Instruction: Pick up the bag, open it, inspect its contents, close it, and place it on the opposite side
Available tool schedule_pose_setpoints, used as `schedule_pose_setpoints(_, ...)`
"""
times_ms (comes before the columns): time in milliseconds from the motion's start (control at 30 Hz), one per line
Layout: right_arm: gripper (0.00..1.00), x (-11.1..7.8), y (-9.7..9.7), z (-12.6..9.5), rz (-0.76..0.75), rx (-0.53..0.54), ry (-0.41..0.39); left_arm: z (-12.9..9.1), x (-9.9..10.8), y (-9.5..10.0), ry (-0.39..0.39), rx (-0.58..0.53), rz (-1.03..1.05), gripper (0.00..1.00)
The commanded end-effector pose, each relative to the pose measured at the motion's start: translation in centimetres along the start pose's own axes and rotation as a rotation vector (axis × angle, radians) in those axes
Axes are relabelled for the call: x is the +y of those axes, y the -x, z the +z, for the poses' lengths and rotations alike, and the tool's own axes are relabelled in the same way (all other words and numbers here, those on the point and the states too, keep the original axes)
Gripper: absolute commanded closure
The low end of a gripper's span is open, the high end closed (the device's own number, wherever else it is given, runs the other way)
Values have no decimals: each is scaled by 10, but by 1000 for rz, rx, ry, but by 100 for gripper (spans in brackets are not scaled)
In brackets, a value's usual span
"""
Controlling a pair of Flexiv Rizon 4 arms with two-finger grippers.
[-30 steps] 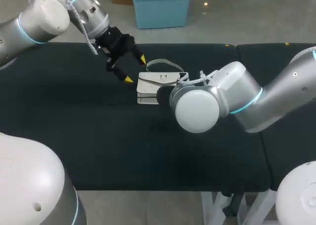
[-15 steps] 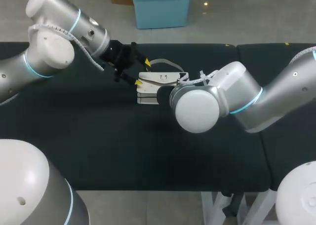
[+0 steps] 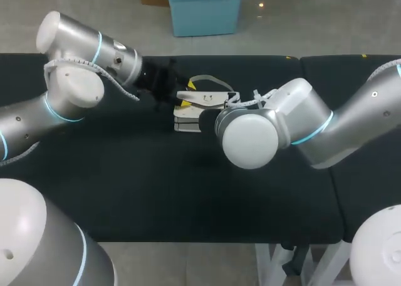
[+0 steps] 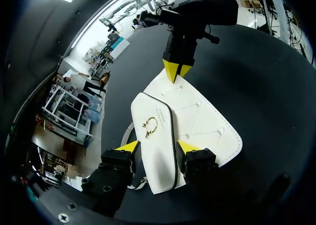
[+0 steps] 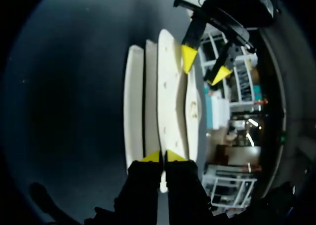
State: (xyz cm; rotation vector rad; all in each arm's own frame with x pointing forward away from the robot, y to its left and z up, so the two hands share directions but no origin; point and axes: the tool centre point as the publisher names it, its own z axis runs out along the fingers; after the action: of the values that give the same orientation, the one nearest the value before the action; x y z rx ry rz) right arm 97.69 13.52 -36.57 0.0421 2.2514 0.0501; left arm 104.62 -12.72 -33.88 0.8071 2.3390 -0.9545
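Observation:
A white bag (image 3: 195, 102) with a gold clasp (image 4: 149, 126) lies on the black table (image 3: 125, 179), its grey strap (image 3: 210, 80) looped behind it. My left gripper (image 3: 180, 91) is at the bag's left end. In the left wrist view the bag (image 4: 202, 121) has its flap between the left gripper (image 4: 158, 147)'s half-closed fingers, which stand open, and a small gap shows at one tip. In the right wrist view my right gripper (image 5: 163, 157) is shut on the thin edge of the bag (image 5: 168, 87). In the head view its own wrist hides it.
The right arm's large wrist joint (image 3: 250, 138) hangs over the table just in front of the bag's right end. A seam (image 3: 299, 66) divides the black table top on the right.
My left arm has swung right and down to the bag's left end, and its fingers have narrowed around the flap. The right arm and the bag have stayed put.

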Motion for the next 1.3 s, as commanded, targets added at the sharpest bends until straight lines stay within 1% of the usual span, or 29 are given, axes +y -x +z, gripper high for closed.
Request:
schedule_pose_setpoints(33,100,-2,-4,2,0,-116,11,10,5,0,-32,-18,22,52)
schedule_pose_setpoints(167,100,-2,-4,2,0,-116,11,13,1,-2,-51,-14,39,52)
schedule_pose_setpoints(300,100,-2,-4,2,0,-116,11,6,-5,-3,-77,-25,50,54)
schedule_pose_setpoints(367,100,-2,-4,2,0,-116,11,7,-5,-4,-66,-19,68,55)
schedule_pose_setpoints(467,100,-2,-4,2,0,-116,11,14,-2,-3,-56,-10,78,54)
schedule_pose_setpoints(567,100,-2,-4,2,0,-116,11,21,0,-2,-61,-6,74,54)
schedule_pose_setpoints(633,100,-2,-4,2,0,-116,11,27,1,-1,-61,-5,73,56)
schedule_pose_setpoints(700,100,-2,-4,2,0,-116,11,32,2,2,-54,-6,63,60)
schedule_pose_setpoints(800,100,-2,-4,2,0,-116,11,35,5,6,-43,-9,46,97)
schedule_pose_setpoints(833,100,-2,-4,2,0,-116,11,35,6,8,-43,-9,44,100)
schedule_pose_setpoints(900,100,-2,-4,2,0,-116,11,32,8,12,-24,-13,23,100)
schedule_pose_setpoints(933,100,-2,-4,2,0,-116,11,30,8,14,-36,-13,17,100)
schedule_pose_setpoints(1000,100,-2,-4,2,0,-116,11,25,9,18,-26,-11,3,100)
schedule_pose_setpoints(1100,100,-2,-4,2,0,-116,11,17,10,25,-49,6,-56,100)
schedule_pose_setpoints(1133,100,-2,-4,2,0,-116,11,13,10,28,-72,24,-89,100)
schedule_pose_setpoints(1167,100,-2,-4,2,0,-116,11,10,11,31,-65,30,-118,100)
schedule_pose_setpoints(1233,100,-2,-4,2,0,-116,11,6,12,37,-86,67,-186,100)
schedule_pose_setpoints(1267,100,-2,-4,2,0,-116,11,4,13,40,-74,76,-220,100)
schedule_pose_setpoints(1300,100,-2,-4,2,0,-116,11,2,13,43,-96,91,-260,100)
